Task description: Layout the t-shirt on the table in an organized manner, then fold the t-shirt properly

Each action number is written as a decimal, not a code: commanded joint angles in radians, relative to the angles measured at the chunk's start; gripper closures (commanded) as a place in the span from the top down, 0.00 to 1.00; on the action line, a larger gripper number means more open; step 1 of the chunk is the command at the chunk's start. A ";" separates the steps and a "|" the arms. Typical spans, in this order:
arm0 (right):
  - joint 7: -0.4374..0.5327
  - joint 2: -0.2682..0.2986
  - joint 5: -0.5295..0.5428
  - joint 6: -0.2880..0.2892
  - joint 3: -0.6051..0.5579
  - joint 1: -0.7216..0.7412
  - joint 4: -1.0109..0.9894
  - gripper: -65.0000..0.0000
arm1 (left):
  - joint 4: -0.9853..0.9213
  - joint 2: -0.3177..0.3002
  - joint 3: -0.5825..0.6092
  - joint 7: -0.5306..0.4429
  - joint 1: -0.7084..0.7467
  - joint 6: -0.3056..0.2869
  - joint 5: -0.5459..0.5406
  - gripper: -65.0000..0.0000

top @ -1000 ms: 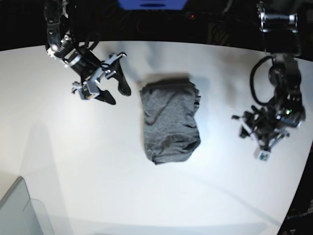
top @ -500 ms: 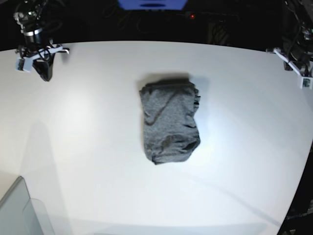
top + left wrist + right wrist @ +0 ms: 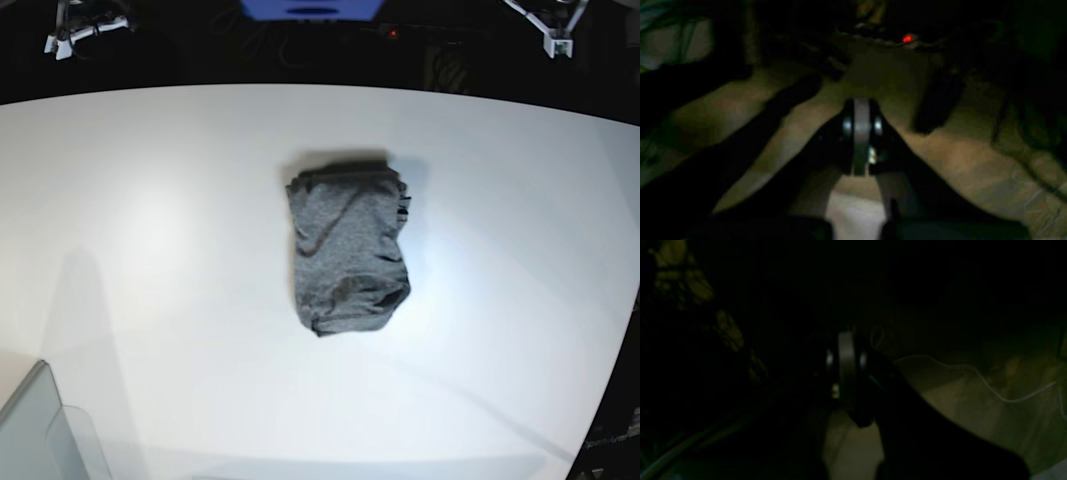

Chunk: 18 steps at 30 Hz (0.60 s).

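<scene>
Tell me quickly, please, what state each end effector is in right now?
Left end effector: closed, holding nothing.
Right end effector: closed, holding nothing.
The t-shirt lies folded on the table, untouched.

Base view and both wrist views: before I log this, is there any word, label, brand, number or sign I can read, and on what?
None readable.
The t-shirt: plain grey, no print or visible tag.
The table: bare white, no markings.
Blue object at the far edge: a dark oval mark, too small to read.
Red light in the left wrist view: a glow only, no text.
Right wrist view: too dark to show any text.
</scene>
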 commanded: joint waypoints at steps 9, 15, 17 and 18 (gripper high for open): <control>0.073 0.035 -0.055 0.006 -0.317 0.071 -0.243 0.00 | -0.877 -0.140 0.294 -0.418 -0.330 -0.003 0.002 0.00; 0.498 0.038 -0.282 -0.207 -0.343 0.253 -0.722 0.00 | -1.504 -0.194 0.457 -0.877 -0.640 0.007 0.005 0.00; 0.702 0.064 -0.372 -0.327 -0.343 0.316 -0.952 0.00 | -1.536 -0.191 0.484 -0.911 -0.689 0.041 0.005 0.00; 0.812 0.079 -0.417 -0.405 -0.343 0.347 -1.069 0.00 | -1.536 -0.186 0.495 -0.906 -0.696 0.096 0.005 0.00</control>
